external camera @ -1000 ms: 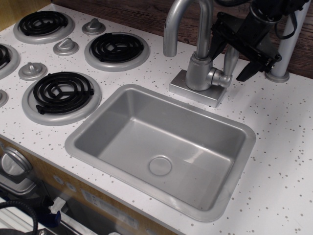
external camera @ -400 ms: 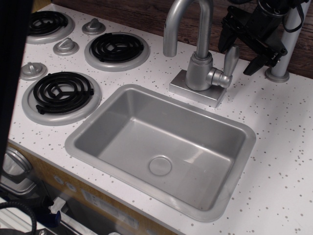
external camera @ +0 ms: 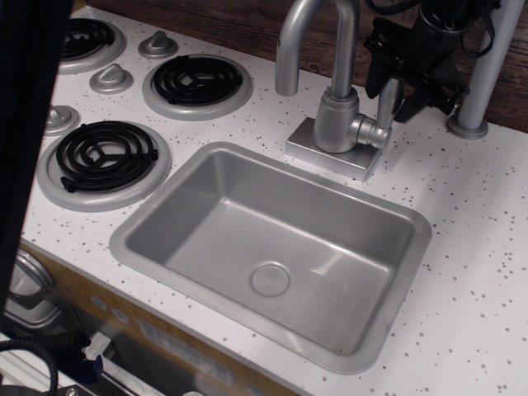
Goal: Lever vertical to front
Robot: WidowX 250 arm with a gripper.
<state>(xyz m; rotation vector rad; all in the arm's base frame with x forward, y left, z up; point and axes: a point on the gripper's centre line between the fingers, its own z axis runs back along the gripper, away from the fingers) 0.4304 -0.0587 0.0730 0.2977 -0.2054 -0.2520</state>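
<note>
Single view from the front left, above a toy kitchen counter.

Lever (external camera: pixel 387 103): short silver-grey bar on a round side stub (external camera: pixel 369 132) at the right of the faucet body (external camera: pixel 337 122). Standing roughly upright, leaning slightly right, upper end visible in front of the black tool. Located behind the sink's far right corner.

Gripper (external camera: pixel 402 73): black, entering from the upper right, positioned at the top of the lever. Dark fingers (external camera: pixel 380 64) visible on either side of the bar's upper part, one left and one right. Contact with the lever not confirmable; jaws appear spread around the bar, though whether pressing on it cannot be told.

Spout (external camera: pixel 307 33): tall, curved, silver, arching leftward from the faucet body, outlet over the counter behind the sink.

Faucet base (external camera: pixel 318 153): square silver plate on the white speckled counter (external camera: pixel 478 247).

Sink (external camera: pixel 165 214): rectangular grey basin, round drain (external camera: pixel 270 279) near centre.

Pole (external camera: pixel 483 78): plain grey, upright, at the far right behind the gripper, foot on the counter.

Burners (external camera: pixel 103 157): black coils in silver rings to the left, with small silver knobs (external camera: pixel 111 78) between them.

Dark blurred vertical band (external camera: pixel 25 124) covering the left edge of the view, identity not determinable.
</note>
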